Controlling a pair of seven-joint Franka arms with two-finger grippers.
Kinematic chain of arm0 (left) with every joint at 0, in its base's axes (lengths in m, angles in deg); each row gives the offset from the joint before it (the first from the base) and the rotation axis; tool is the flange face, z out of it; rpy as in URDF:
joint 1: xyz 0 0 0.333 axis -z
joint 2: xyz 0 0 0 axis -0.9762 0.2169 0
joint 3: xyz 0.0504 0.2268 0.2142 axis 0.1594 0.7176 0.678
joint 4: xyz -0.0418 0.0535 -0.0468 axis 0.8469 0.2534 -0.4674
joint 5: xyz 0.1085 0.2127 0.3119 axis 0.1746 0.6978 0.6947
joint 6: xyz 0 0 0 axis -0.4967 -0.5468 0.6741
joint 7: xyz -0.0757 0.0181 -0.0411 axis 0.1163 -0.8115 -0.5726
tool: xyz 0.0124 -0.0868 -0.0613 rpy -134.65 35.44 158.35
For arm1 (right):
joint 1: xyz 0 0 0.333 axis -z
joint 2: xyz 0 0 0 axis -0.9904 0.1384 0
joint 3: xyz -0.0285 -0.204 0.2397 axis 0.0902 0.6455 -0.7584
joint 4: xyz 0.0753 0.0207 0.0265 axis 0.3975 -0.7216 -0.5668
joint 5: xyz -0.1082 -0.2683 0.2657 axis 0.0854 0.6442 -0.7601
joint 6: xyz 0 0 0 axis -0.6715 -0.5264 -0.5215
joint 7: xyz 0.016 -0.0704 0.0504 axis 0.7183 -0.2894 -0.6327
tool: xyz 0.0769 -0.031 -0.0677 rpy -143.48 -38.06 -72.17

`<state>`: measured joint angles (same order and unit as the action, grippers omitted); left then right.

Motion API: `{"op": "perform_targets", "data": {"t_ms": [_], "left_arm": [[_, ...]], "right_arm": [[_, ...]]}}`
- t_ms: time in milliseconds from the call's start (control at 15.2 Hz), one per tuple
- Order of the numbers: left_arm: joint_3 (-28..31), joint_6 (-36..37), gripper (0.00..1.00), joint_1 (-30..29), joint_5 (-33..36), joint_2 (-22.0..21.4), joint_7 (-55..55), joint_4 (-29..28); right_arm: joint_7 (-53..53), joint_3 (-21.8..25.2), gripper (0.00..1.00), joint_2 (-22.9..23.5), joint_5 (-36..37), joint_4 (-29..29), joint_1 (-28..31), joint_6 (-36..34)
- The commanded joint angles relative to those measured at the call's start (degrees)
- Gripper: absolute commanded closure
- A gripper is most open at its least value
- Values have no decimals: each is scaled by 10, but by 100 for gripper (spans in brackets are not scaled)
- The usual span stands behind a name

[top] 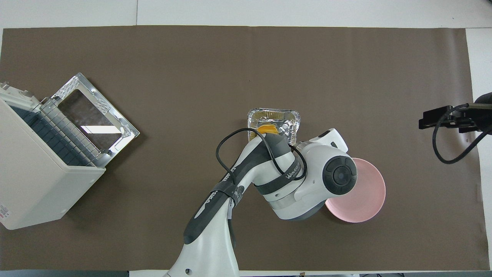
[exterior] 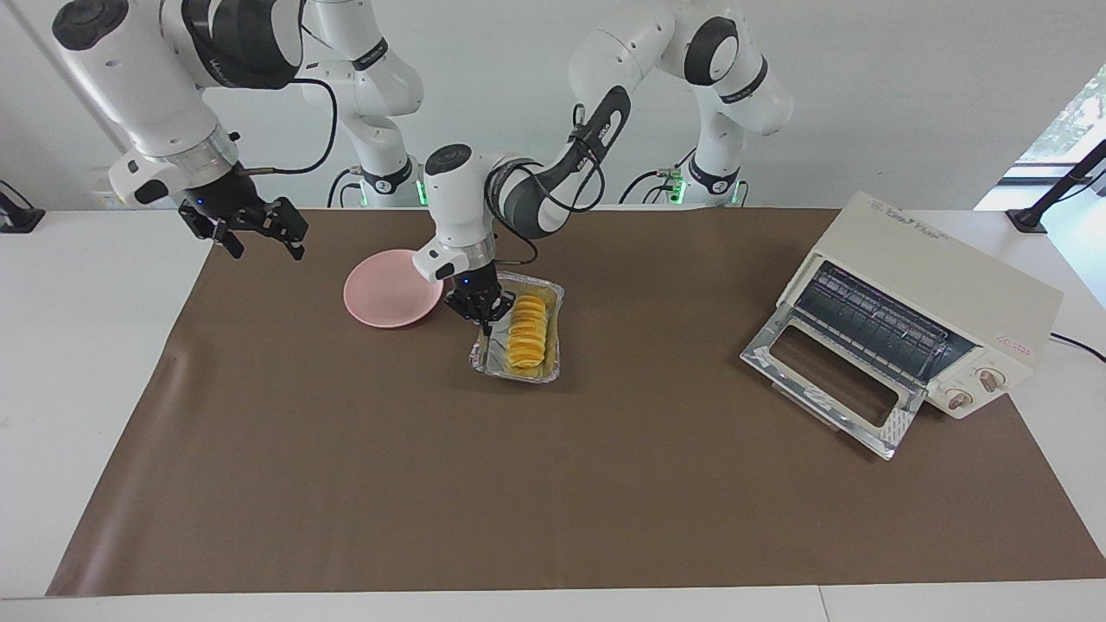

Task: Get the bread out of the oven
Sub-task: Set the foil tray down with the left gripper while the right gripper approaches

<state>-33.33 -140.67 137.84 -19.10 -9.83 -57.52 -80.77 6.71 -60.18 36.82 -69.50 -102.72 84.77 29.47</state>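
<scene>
The left gripper (exterior: pixel 486 320) pinches the foil tray's (exterior: pixel 486 356) rim, bread (exterior: pixel 527 333) inside, mid-table; the right gripper (exterior: pixel 255 233) hangs wide over the mat's (exterior: pixel 346 484) side edge; the oven (exterior: pixel 924 311) gapes.

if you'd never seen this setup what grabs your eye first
The golden-yellow ridged bread loaf stands out first, lying in a crinkled silver foil tray mid-table beside a round pink plate, with the left pincer shut on the tray's rim. Next comes the boxy cream-white toaster oven at the left arm's end, its glass door dropped open. The right pincer hangs open over the table's other end.
</scene>
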Motion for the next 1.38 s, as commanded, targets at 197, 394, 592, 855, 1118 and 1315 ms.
{"op": "perform_targets", "data": {"t_ms": [197, 394, 592, 855, 1118, 1315], "left_arm": [[11, -39, 67, 8, 16, 12, -41, -2], [13, -41, 0, 9, 12, 11, -38, -1], [14, 4, 0, -31, -14, 10, -29, 47], [15, 69, 0, -109, -97, -32, 16, 91], [16, 128, 0, -205, -124, -119, 172, 46], [16, 184, 0, -300, -124, -159, 307, 37]], "right_arm": [[22, -4, 0, 44, -8, -7, -43, 60], [23, -4, 0, 64, -4, -4, -62, 83], [23, -4, 0, 74, -2, -4, -63, 87], [22, -4, 0, 85, -2, -6, -77, 100], [88, -4, 0, 100, -2, -9, -132, 110], [144, -4, 0, 108, -3, -49, -169, 153]]}}
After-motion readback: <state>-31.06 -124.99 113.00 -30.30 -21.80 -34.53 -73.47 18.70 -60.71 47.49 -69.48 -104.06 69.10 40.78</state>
